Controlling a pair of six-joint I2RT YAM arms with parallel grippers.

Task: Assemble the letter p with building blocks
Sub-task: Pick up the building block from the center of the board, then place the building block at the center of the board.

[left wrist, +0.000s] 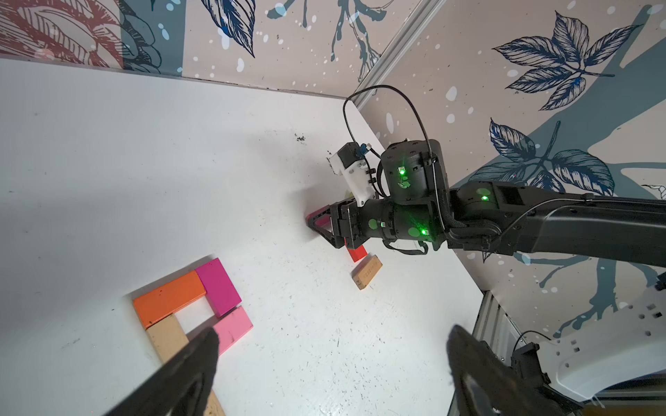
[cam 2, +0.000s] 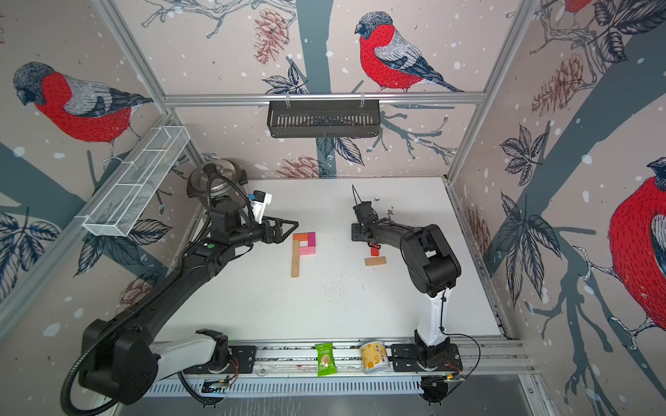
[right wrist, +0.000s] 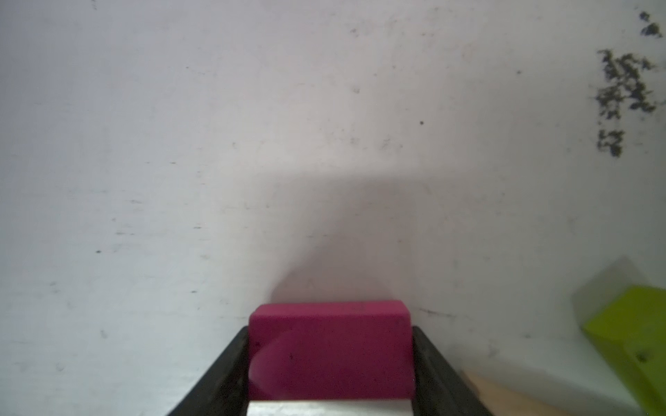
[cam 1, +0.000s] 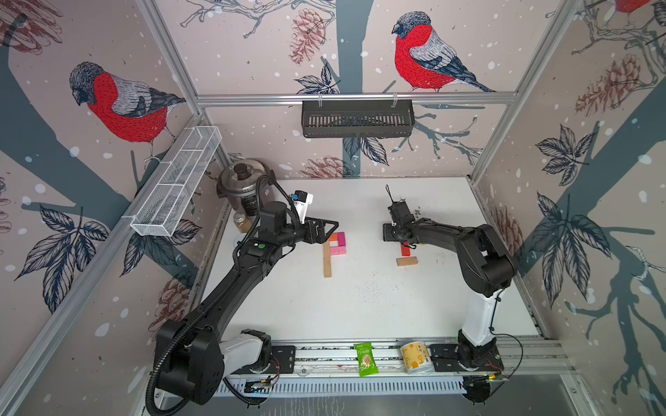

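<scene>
The right gripper (right wrist: 331, 374) is pinching a magenta rectangular block (right wrist: 329, 342) flush between both jaws on the white tabletop (right wrist: 216, 144), well apart from the letter P (cam 2: 308, 249), seemingly for lifting. The left gripper (left wrist: 331, 363) is hovering wide open and empty near that letter, where a long plain wood bar (left wrist: 164, 335), an orange block (left wrist: 169, 297), a second magenta block (left wrist: 218, 286) and a light pink block (left wrist: 236, 324) are lying joined.

The white table (cam 1: 360, 306) carries a flat letter shape near its middle. A wood bar (cam 1: 327, 261) forms the stem, with an orange block (cam 1: 333, 237) at its far end. A magenta block (cam 1: 341, 239) touches the orange one, and a light pink block (cam 1: 338, 250) below it reaches back toward the bar. Well apart to the right lie a red block (cam 1: 405, 249) and a short wood block (cam 1: 407, 261). A second magenta block (right wrist: 329, 353) is held low in the right gripper's jaws beside a lime green block (right wrist: 630, 342); whether it rests on the surface is unclear. A lidded pot (cam 1: 243, 180) and a jar (cam 1: 242, 222) stand at the far left corner. Dark specks (cam 1: 371, 288) are scattered about.
</scene>
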